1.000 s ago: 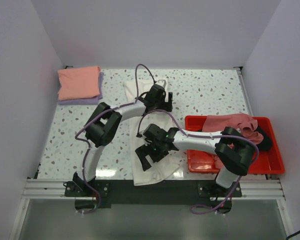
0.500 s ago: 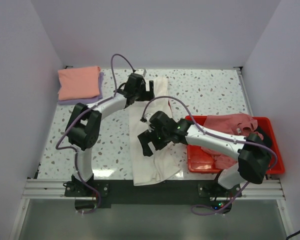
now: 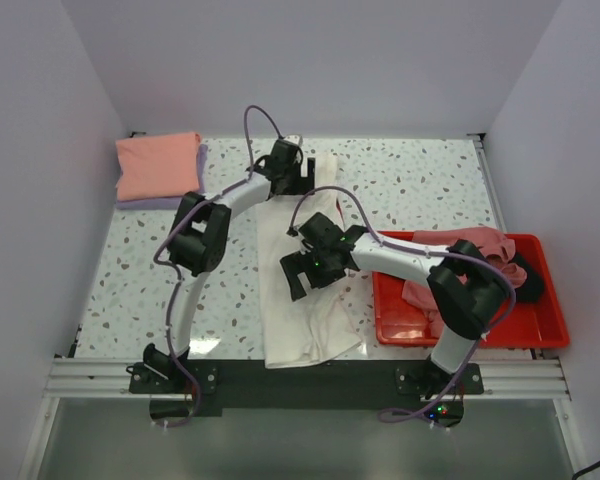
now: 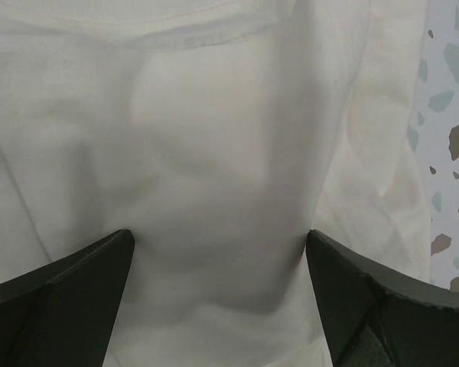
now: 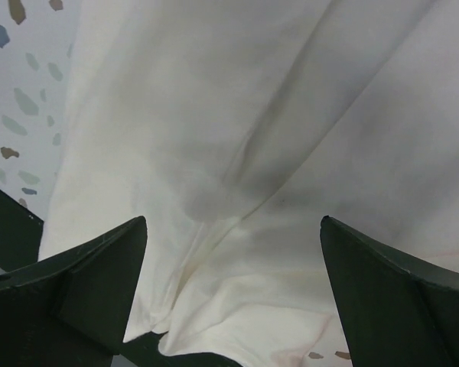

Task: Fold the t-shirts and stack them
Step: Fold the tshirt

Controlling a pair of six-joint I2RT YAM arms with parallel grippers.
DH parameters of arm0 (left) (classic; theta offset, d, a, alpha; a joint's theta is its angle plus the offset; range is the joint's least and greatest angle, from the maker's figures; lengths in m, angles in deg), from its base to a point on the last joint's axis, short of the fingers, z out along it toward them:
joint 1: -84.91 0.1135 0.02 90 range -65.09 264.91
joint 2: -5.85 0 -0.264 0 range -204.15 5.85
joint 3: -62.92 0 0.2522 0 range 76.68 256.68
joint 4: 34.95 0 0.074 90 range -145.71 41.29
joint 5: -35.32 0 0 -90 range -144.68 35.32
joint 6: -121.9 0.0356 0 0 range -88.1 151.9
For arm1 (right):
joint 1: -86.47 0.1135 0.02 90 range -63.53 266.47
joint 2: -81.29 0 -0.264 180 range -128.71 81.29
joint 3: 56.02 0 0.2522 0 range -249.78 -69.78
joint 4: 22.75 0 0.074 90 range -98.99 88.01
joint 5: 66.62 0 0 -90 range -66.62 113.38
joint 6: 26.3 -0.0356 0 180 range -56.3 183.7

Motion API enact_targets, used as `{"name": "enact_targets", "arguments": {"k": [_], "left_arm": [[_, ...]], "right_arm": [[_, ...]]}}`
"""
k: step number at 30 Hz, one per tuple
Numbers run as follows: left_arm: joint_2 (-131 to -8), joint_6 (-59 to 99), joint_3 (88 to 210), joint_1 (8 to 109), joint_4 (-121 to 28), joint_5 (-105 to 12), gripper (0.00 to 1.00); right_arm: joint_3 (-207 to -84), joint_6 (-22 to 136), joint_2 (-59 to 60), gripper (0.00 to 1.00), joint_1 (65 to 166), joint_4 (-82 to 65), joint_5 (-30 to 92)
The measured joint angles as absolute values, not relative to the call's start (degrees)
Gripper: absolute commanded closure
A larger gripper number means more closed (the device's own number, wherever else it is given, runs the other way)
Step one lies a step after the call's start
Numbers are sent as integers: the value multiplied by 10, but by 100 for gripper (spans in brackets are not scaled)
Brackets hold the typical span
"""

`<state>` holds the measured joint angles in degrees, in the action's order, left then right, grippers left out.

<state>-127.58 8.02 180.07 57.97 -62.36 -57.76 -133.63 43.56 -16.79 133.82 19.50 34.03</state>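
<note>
A large cream-white t-shirt (image 3: pixel 310 325) lies as a long, narrow, wrinkled strip down the middle of the table. Its near end reaches the table's front edge. My left gripper (image 3: pixel 302 178) hovers open over the strip's far end. In the left wrist view the collar seam runs across the top, and only cloth (image 4: pixel 214 115) lies between the spread fingers (image 4: pixel 76 283). My right gripper (image 3: pixel 302 278) is open above the strip's middle, with creased fabric (image 5: pixel 252 115) under it. A folded salmon-pink tee (image 3: pixel 158 165) rests on a lavender one (image 3: pixel 165 201) at the far left.
A red tray (image 3: pixel 480 330) sits at the near right, holding a crumpled dusty rose tee (image 3: pixel 460 245) and a black one (image 3: pixel 528 278). White walls close in the speckled table (image 3: pixel 420 190) on three sides. A black rail (image 3: pixel 240 380) runs along the front.
Both arms have moved away from the front edge along the cream shirt: the left gripper to its far end, the right to its middle. Both stayed open.
</note>
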Motion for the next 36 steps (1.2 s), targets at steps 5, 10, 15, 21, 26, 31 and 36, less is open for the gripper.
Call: {"name": "enact_targets", "arguments": {"k": [5, 10, 15, 21, 26, 31, 36], "left_arm": [[-1333, 82, 1906, 586, -680, -581, 0], [-1391, 80, 2010, 597, -724, -582, 0], [-1396, 79, 2018, 604, -725, -570, 0], [-1396, 79, 2020, 611, -723, -550, 0], [-1389, 78, 2020, 620, -727, -519, 0], [-1322, 72, 1988, 628, -748, -493, 0], [-1096, 61, 1835, 619, -721, -498, 0]], "right_arm": [[-1342, 438, -199, 1, 1338, 196, 338], [-1339, 438, -207, 1, 1338, 187, 346], [-1325, 432, -201, 1, 1350, 159, 349], [-1325, 417, -200, 1, 1370, 143, 346], [-1395, 419, -205, 1, 1375, 213, 305], [-1441, 409, -141, 1, 1375, 225, 257], [-1401, 368, 15, 1, 1375, 228, 207]]}}
